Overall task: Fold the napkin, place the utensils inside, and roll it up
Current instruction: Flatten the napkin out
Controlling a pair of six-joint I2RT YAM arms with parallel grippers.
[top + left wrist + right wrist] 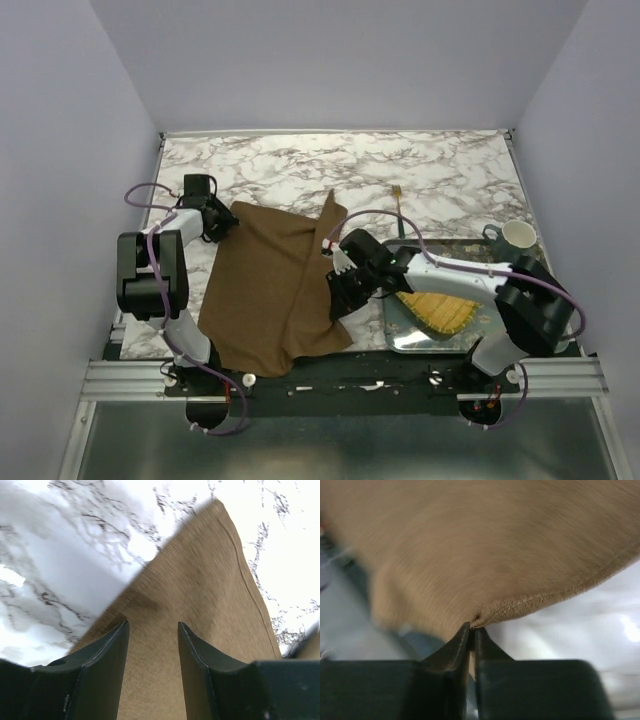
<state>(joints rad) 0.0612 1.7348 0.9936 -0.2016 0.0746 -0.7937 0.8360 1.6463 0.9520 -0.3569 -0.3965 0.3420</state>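
Marble table (400, 165): right hand (472, 627) pinches napkin (495, 545) hem; left hand (153, 623) open over its edge.

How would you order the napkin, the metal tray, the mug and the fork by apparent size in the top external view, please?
1. napkin, clearly largest
2. metal tray
3. mug
4. fork, smallest: nearly the mug's width long, but far thinner

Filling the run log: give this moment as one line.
left pincer: open over dark brown cloth napkin | right pincer: shut on its hem | gold-tined fork: outside napkin
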